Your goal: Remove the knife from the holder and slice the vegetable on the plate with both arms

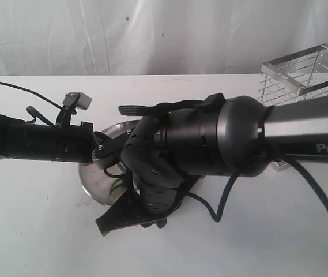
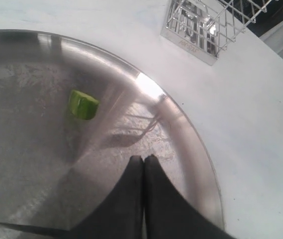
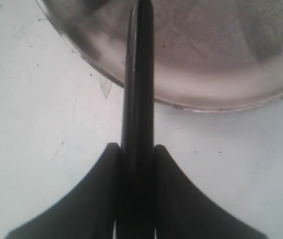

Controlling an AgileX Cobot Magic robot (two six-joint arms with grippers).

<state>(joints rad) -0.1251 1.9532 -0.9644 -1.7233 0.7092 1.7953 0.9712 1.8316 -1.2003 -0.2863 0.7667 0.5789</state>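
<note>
The right gripper (image 3: 136,149) is clamped on the knife (image 3: 138,74). The long axis of the knife runs straight out at twelve o'clock from the jaws and crosses the rim of the plate (image 3: 216,97); its tip is out of view. The left gripper (image 2: 143,160) hangs over the plate with jaws pressed together, holding nothing. The green pepper piece (image 2: 83,104) lies between ten and eleven o'clock from its tips, apart. The wire holder (image 1: 302,72) stands far off at one o'clock.
</note>
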